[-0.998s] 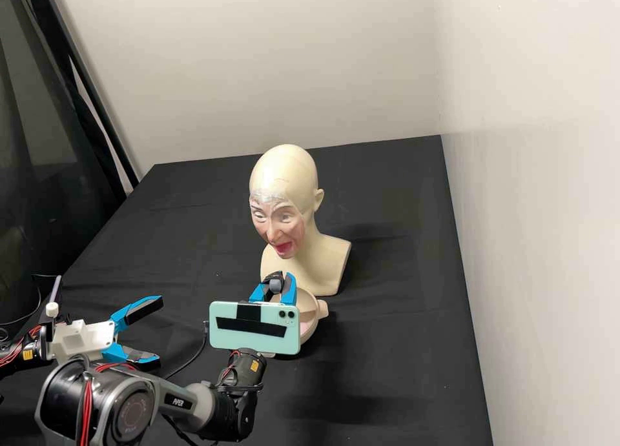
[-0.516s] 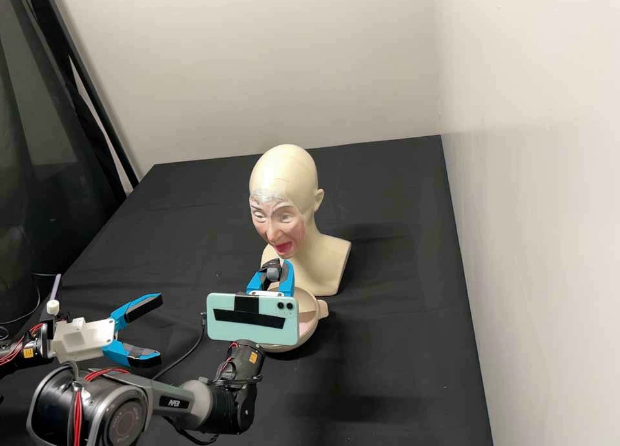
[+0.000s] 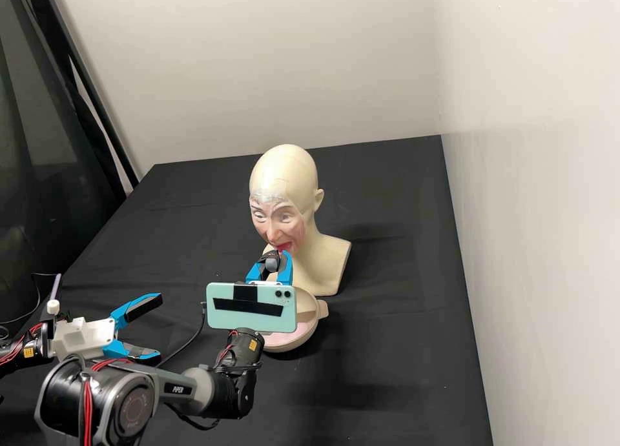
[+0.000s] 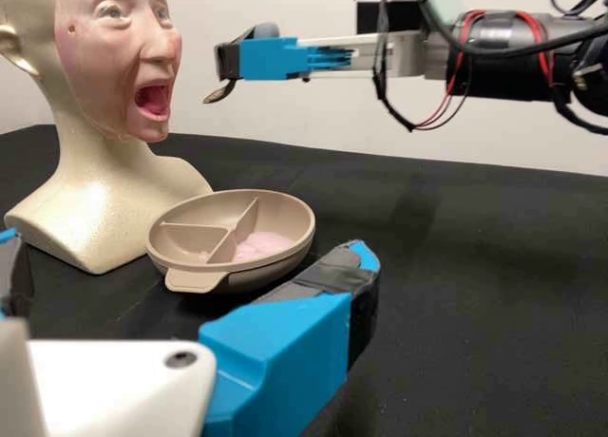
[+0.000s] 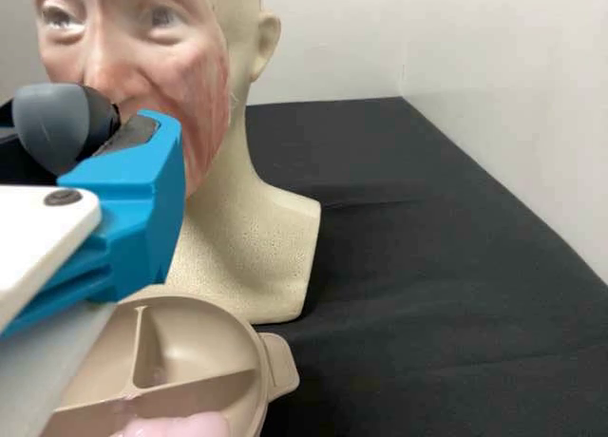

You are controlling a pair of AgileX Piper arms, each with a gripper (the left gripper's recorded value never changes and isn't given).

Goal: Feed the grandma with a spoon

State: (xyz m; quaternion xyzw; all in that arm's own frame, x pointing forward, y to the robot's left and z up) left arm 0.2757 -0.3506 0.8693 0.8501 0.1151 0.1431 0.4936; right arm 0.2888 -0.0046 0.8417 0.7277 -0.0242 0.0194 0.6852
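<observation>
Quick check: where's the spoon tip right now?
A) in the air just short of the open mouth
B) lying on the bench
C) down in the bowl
A: the spoon, held by the right gripper, hangs clear of the bowl, a gap short of the mannequin head.

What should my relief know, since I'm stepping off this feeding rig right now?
Right gripper: shut on the spoon, level with the head's open mouth, tip just short of the lips.
Left gripper: open, empty, low over the bench at the high view's lower left.
Bowl: in front of the head, pink food in one compartment.
Done: spoon is up at the mouth; cannot tell if it carries food.
Left: ease the tip into the mouth.
</observation>
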